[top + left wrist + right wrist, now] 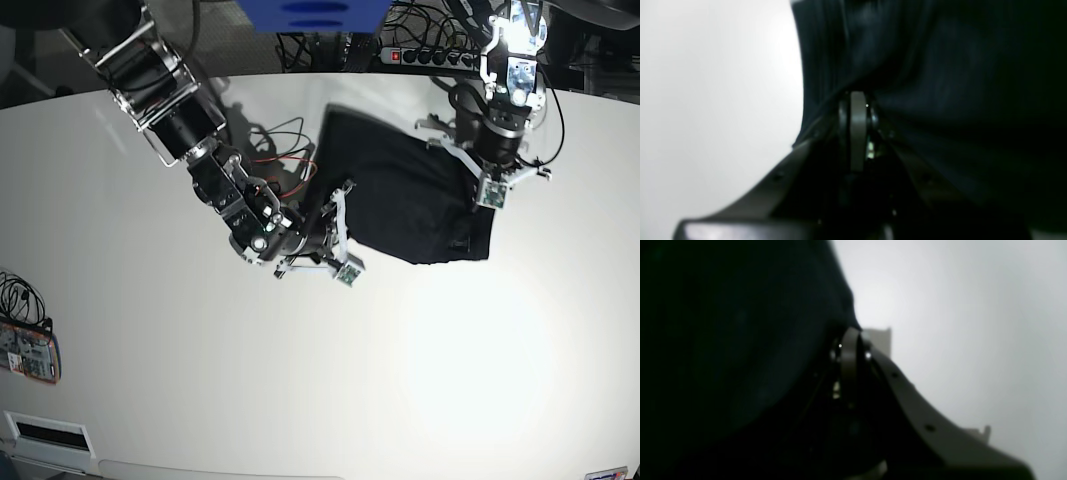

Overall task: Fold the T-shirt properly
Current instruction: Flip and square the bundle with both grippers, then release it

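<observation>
The black T-shirt (405,195) hangs partly folded between my grippers over the white table (300,380), at the upper middle of the base view. My right gripper (335,205) is shut on its left edge. In the right wrist view the jaws (850,335) pinch dark cloth (740,340) that fills the left half. My left gripper (477,185) is shut on the shirt's right edge. In the left wrist view the closed jaws (858,98) hold cloth (940,83) that hangs in folds across the right side. The logo and the neckband are hidden.
Red and black cables (285,150) lie on the table left of the shirt. A power strip (430,55) and a blue object (310,12) sit beyond the far edge. A small device (25,352) lies at the left edge, and a white vent (45,432) at the bottom left.
</observation>
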Robot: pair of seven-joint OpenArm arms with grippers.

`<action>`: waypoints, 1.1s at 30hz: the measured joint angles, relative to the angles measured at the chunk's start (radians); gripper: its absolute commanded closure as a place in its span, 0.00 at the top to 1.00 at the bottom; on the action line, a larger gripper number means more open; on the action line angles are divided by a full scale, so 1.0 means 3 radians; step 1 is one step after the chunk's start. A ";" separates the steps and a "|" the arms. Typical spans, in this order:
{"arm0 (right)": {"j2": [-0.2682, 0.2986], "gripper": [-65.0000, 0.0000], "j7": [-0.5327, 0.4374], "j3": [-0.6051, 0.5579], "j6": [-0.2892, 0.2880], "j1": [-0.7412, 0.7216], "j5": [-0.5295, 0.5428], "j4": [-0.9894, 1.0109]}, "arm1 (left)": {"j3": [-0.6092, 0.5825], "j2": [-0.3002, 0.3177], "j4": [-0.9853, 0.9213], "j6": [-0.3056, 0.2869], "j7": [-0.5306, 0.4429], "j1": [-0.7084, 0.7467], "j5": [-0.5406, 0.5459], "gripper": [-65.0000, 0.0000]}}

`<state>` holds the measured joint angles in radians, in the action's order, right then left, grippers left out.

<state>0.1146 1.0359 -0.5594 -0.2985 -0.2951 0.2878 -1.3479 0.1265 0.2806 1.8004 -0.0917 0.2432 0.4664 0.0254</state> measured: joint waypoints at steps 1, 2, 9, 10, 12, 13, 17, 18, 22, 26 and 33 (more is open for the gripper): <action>0.0008 0.00 0.0000 0.0003 -0.0006 0.0048 0.0014 -0.0066 | 0.0003 0.0005 -0.0001 0.0000 0.0011 -0.0034 -0.0001 0.00; 0.0009 0.00 0.0005 0.0005 0.0013 0.0103 -0.0014 -0.0140 | 0.0004 0.0005 -0.0003 0.0000 0.0020 -0.0058 -0.0003 0.00; 0.0123 0.00 -0.0003 0.0006 0.0004 0.0492 -0.0001 -0.0702 | -0.0028 -0.0001 -0.0459 -0.0008 0.0001 -0.0462 -0.0001 0.00; 0.0186 0.00 -0.0014 0.0009 0.0009 0.0561 0.0011 -0.0799 | -0.0058 0.0000 -0.0556 -0.0003 0.0015 -0.0526 -0.0008 0.00; 0.0239 0.00 0.0052 0.0029 0.0038 0.0669 -0.0032 -0.0940 | -0.0137 0.0015 -0.0662 0.0014 0.0000 -0.0587 -0.0014 0.00; 0.0262 0.00 0.0042 0.0038 0.0037 0.0713 -0.0025 -0.1006 | -0.0191 0.0013 -0.0724 0.0008 0.0006 -0.0635 -0.0011 0.00; 0.0304 0.00 0.0025 0.0027 0.0033 0.0903 -0.0015 -0.1284 | -0.0481 0.0010 -0.0849 0.0009 0.0010 -0.0828 -0.0107 0.00; 0.0309 0.00 0.0024 0.0023 0.0023 0.0949 -0.0006 -0.1339 | -0.0562 0.0011 -0.0902 0.0004 -0.0019 -0.0893 -0.0229 0.00; 0.0312 0.00 0.0034 0.0023 0.0024 0.0980 -0.0005 -0.1397 | -0.0969 -0.0010 -0.1288 0.0027 -0.0039 -0.1266 -0.0609 0.00; 0.0312 0.00 0.0033 0.0055 0.0020 0.0974 -0.0006 -0.1408 | -0.1258 -0.0079 -0.1479 0.0022 -0.0038 -0.1536 -0.0722 0.00; 0.0309 0.00 0.0024 0.0612 0.0017 0.0979 0.0004 -0.1410 | -0.1301 -0.0264 -0.1708 -0.0034 -0.0008 -0.1853 -0.0732 0.00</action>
<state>0.2073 1.0431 -0.3759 -0.2935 -0.0013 0.2890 -1.7710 -0.2638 0.2012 1.2881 -0.1020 0.2409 -0.0895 -0.1944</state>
